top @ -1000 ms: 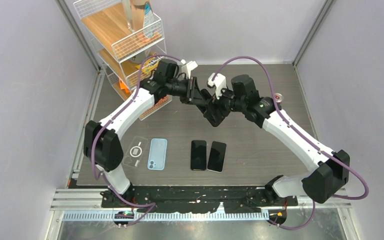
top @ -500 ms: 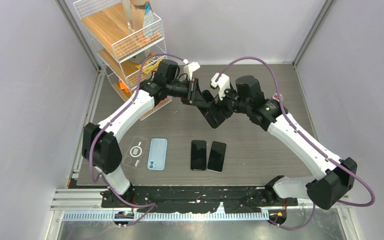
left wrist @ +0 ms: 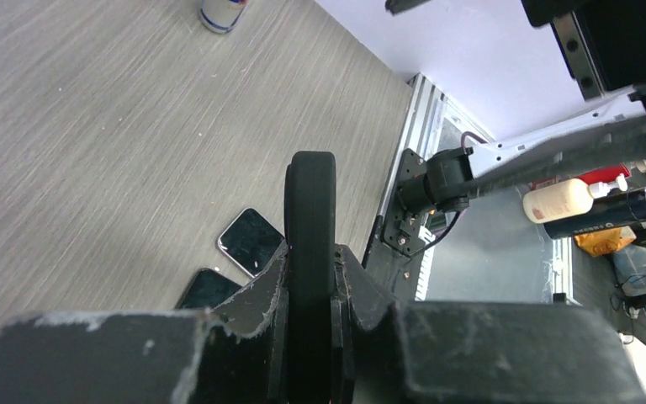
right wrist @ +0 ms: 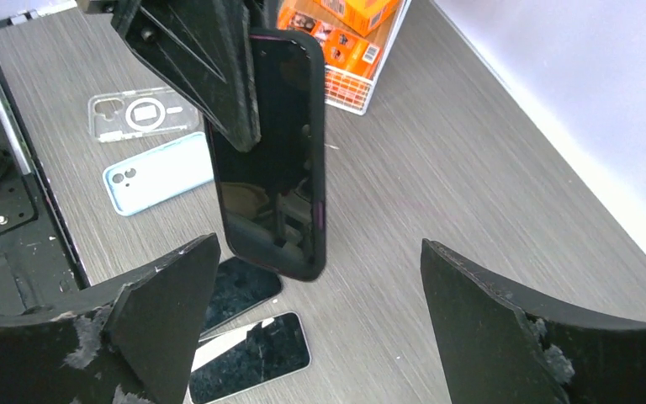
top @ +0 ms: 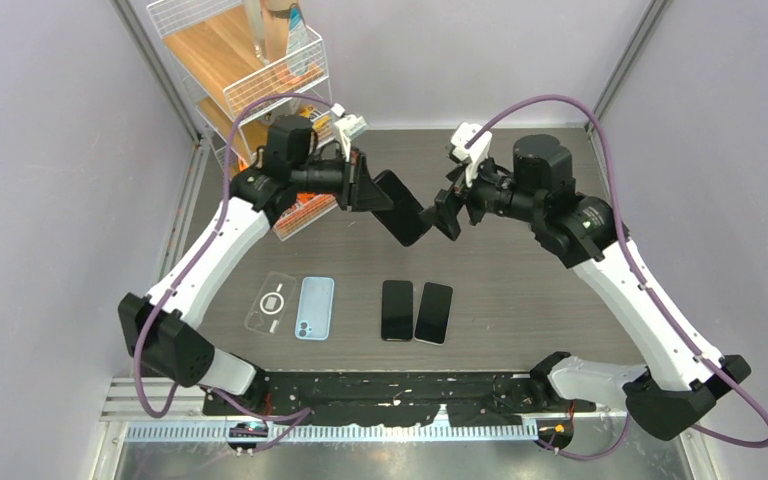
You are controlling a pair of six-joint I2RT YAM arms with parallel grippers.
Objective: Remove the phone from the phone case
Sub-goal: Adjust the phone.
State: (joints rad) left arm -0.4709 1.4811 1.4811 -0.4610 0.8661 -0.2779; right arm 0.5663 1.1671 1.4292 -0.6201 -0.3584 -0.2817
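Found table [top: 520,270] surfaced in dark grey wood grain, matt, closed in on the far side and both flanks by pale lavender walls [top: 60,150] with metal corner posts. Noted a metal rail [top: 360,430] along the near edge, below the arm bases. Logged a white wire rack [top: 260,80] with wooden shelves in the far left corner, with orange boxes [right wrist: 349,34] on a low shelf. Noted a small can [left wrist: 221,13] upright toward the far edge.

Recorded four flat items on the near half of the table: a clear case [top: 272,301] with a ring printed on it, just beside a light blue slab [top: 315,307] showing camera cut-outs; to the right, apart from that pair, one dark handset [top: 397,310] and a second dark handset [top: 434,313] side by side, screens up.

Found left tool [top: 365,190] clamped narrow on the upper end of the black phone case [top: 400,207], raised above the table's far middle and tilted down toward the right arm. Confirmed phone [right wrist: 269,168] seated inside that case, glossy screen toward the right wrist camera. Found right tool [top: 447,212] spread wide, facing the lower end of the case, near but not touching.
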